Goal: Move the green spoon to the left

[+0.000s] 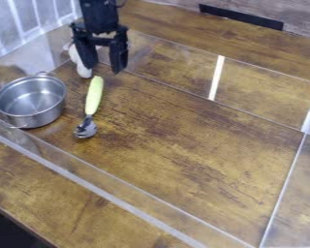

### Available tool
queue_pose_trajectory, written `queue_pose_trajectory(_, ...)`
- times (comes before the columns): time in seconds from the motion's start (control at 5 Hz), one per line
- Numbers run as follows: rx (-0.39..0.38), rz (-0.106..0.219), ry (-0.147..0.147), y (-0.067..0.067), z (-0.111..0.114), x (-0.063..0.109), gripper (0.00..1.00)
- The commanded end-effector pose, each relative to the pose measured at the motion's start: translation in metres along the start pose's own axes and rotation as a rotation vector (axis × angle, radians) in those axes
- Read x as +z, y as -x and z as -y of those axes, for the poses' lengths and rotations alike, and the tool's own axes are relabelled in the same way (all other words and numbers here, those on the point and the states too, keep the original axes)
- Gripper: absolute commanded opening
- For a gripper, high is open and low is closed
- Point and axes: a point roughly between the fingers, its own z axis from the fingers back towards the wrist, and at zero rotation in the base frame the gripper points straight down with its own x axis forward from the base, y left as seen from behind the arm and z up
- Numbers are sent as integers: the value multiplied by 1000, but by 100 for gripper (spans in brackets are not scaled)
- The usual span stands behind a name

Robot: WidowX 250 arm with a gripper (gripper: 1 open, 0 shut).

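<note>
Wooden table [203,145] fills most of view, clear strips across it; steel bowl [31,102] at image left; dark gripper [104,70] up top, over the far end of the spoon, fingers pointing down; the pincer is open, fingers apart, nothing seen held; green spoon [94,100] lies on the wood just beside the bowl, image-right of it, handle toward the gripper, silver scoop toward the near edge; small white object with orange tip [81,66] sits beyond the handle, close to the gripper. Step in hand, my read: reach and line up for the grasp; best to come nearer over the chunky handle, around its middle, fingers straddling its width, then down straight; keep off the scoop, likely slick and round, would roll or twist; watch the white object on the way in, easy to knock; bowl rim is the other snag, so after closing, lift enough to pass it before going left; set down flat, then release.
</note>
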Motion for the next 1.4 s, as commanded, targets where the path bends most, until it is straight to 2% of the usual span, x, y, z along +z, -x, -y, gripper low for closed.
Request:
queue_pose_trajectory(0.0, -92, 81, -32, 2, -8, 36, 100)
queue_pose_trajectory(0.2, -110, 83, -34, 9, -12, 36, 100)
queue_pose_trajectory(0.4, -132, 108, -34, 15, -12, 47, 100)
queue_pose_trajectory(0.6, -147, 138, -33, 18, -8, 66, 100)
queue_pose_trajectory(0.8, -164, 138, -24, 24, -8, 66, 100)
queue_pose_trajectory(1.0, -177, 130, -27, 18, -4, 68, 100)
queue_pose_trajectory(1.2, -176, 123, -29, 15, -7, 59, 100)
